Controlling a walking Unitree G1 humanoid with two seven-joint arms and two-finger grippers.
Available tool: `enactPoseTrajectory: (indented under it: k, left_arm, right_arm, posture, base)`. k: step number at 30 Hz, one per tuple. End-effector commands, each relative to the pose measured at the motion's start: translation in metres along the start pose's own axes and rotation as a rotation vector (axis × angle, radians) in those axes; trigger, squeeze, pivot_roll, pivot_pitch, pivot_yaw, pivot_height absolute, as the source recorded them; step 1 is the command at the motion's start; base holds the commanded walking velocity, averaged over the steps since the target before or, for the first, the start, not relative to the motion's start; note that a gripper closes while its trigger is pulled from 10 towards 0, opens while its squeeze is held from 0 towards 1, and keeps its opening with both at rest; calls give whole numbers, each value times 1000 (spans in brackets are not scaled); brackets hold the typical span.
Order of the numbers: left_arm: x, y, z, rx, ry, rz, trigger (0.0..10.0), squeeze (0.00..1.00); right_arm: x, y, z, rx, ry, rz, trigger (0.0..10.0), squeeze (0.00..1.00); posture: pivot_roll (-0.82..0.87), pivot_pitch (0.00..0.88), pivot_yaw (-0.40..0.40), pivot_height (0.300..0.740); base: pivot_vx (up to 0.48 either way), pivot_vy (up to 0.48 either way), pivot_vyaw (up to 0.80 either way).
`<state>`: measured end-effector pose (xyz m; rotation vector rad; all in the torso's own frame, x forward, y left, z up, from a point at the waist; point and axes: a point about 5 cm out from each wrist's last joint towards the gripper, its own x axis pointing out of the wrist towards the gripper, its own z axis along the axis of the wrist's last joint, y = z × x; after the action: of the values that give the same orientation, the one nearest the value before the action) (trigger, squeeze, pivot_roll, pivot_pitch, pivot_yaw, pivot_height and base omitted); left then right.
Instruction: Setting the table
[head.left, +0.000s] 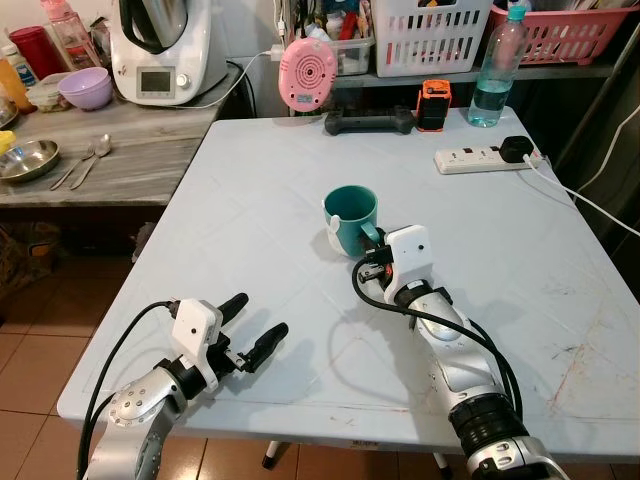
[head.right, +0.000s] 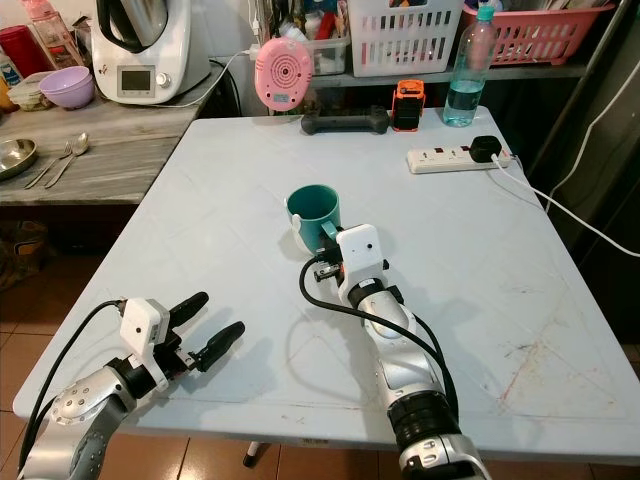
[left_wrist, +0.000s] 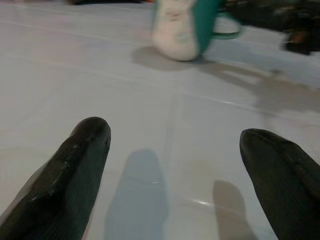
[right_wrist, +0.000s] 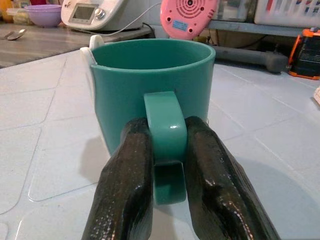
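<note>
A teal mug (head.left: 349, 217) stands upright on the pale table (head.left: 250, 200), a white shape on its side. My right gripper (right_wrist: 167, 145) is shut on the mug's handle (right_wrist: 165, 125), one black finger on each side. Its arm reaches in from the near edge (head.left: 440, 340). My left gripper (head.left: 255, 328) rests low over the table's near left corner, open, with nothing between its fingers (left_wrist: 82, 150). The mug (left_wrist: 182, 27) stands well beyond it.
At the table's far edge sit a pink round device (head.left: 306, 72), a black handle bar (head.left: 368, 122), an orange-black box (head.left: 433, 104), a water bottle (head.left: 497, 66) and a power strip (head.left: 485, 158). A counter (head.left: 120, 150) on the left holds a metal bowl, spoons and an appliance.
</note>
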<state>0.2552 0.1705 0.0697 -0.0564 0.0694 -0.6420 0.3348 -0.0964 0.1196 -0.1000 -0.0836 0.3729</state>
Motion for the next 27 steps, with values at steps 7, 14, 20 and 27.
enactPoseTrajectory:
  k: [7,14,20,27]
  left_arm:
    - [-9,15,0,30,-20,193,10000,0]
    - [-19,32,5,21,-66,491,10000,0]
    - [-22,44,13,-1,-97,632,10000,0]
    - [-18,41,16,-26,-105,647,10000,0]
  right_arm:
    - [-4,1,33,-44,-142,24,0,0]
    - [-25,-12,50,-44,-196,-12,10000,0]
    - [-36,-20,35,-43,-123,-55,10000,0]
    - [-36,-15,33,-39,-100,-38,10000,0]
  posture:
    - [-143,31,82,740]
    - [-133,3,75,740]
    - [-123,0,69,740]
    - [-123,0,67,740]
  base:
    - [0,0,0]
    - [0,0,0]
    - [0,0,0]
    - [0,0,-506]
